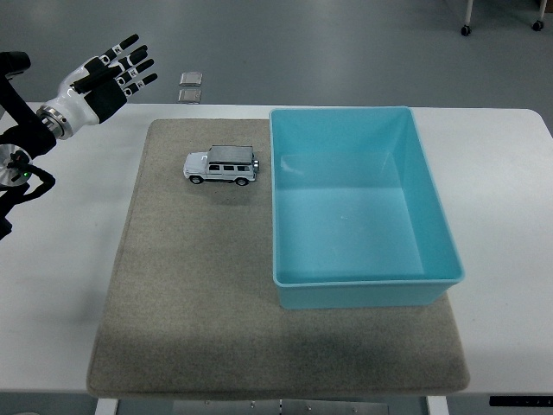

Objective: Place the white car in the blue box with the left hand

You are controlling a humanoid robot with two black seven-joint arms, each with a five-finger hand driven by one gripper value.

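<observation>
Grey, smooth flooring is seen beyond the far edge of the white table (69, 285), whose top is flat, matte and hard-looking. Over on the far left, the left hand (108, 78) is held up above the table's far corner: a white, glossy shell at the wrist and palm, black jointed fingers (130, 60) marked with pale bands, and those fingers are spread apart and extended, with nothing gripped. Its black arm is seen entering from the left edge, with a round silver fitting just below.

Moving right, a beige mat (190, 303) is laid across the table, a felt-like, slightly fuzzy rectangle with rounded corners. On its far part the white car (222, 165) is parked, a boxy off-road shape with dark windows and small black wheels, all four set on the mat, its nose turned toward the left. It is placed well apart from the hand and just beside the blue box (363, 294), with a narrow gap left between them.

Further right, the box is seen as a rectangular, smooth plastic tub in light turquoise, with a rolled rim and sloping walls; its floor is bare. Beyond the table, two small square metal plates (191, 86) are set into the floor.
</observation>
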